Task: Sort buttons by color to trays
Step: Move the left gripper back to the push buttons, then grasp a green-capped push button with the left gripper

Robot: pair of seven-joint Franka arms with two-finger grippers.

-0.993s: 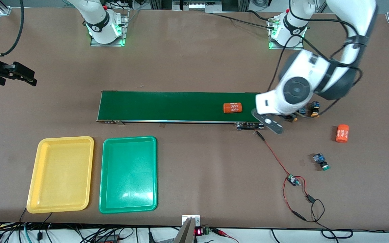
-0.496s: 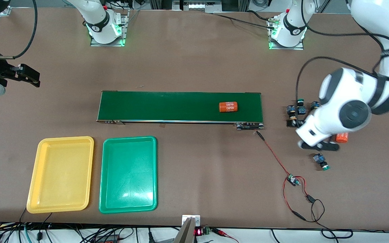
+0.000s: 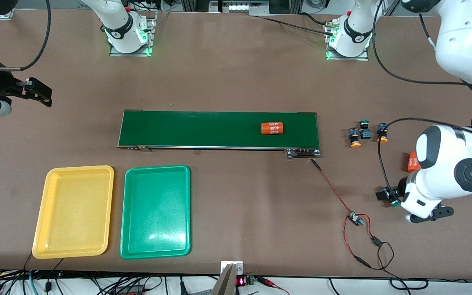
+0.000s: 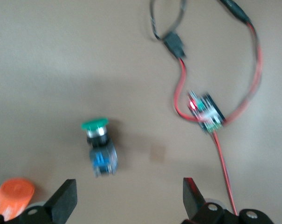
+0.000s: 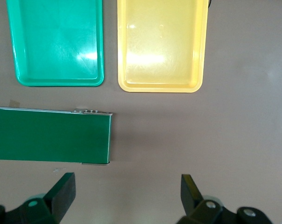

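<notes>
4 buttons on the worktop toward the left arm's end. 3 clustered just off the end of the dark-green belt [image 3: 218, 129]: orange-capped button [image 3: 354, 138], green-capped button [image 3: 364, 128] beside it, second orange-capped button [image 3: 382, 133] close by. Fourth, a lone green button [image 4: 99, 148], lying on its side nearer the front camera, partly hidden under the left arm in the front view. No button in either tray.

Yellow tray [image 3: 73, 212] and green tray [image 3: 155, 211] side by side toward the right arm's end, nearer the front camera than the belt, both bare inside; yellow one at the outer end.

Left gripper [image 4: 127, 201] up over the lone green button, fingers [image 4: 64, 200] spread wide apart, nothing between them. Right gripper [image 5: 126, 195] waiting over the worktop past the belt's end at the right arm's end, fingers [image 5: 62, 192] spread wide too, holding nothing.

1 orange cylinder [image 3: 271, 128] with white numbers lying on the belt; another orange cylinder [image 3: 411, 161] on the worktop, half hidden by the left arm. Small circuit board [image 3: 356, 219] on red-black wires near the lone green button.
</notes>
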